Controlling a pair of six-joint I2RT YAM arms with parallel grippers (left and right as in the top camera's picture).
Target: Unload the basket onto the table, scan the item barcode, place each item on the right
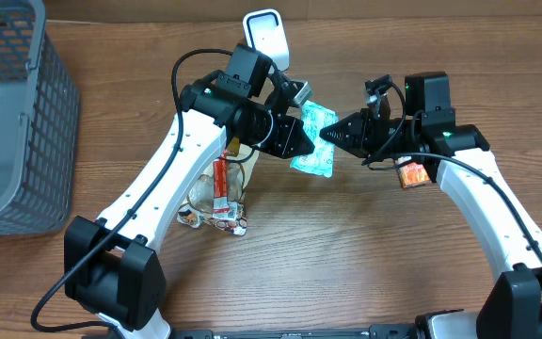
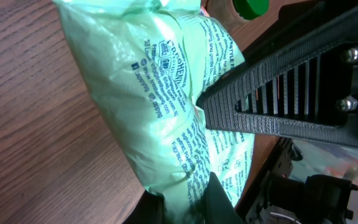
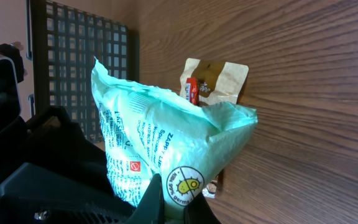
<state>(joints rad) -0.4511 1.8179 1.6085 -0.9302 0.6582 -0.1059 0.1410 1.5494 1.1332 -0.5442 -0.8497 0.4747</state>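
Handover: we clamp the green pouch (image 1: 314, 155) in left gripper (image 1: 302, 141) and right gripper (image 1: 331, 134). Next, barcode toward scanner (image 1: 267, 36)

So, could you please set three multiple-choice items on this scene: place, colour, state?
1. Where is the grey mesh basket, seen from overhead? A far left B far right C bottom centre
2. The printed plastic packet is: A red B pale green C black
3. The left gripper and right gripper are: A both open B one open C both shut on the packet
A, it fills the left edge; B, wrist views show green film; C, each pinches one side.
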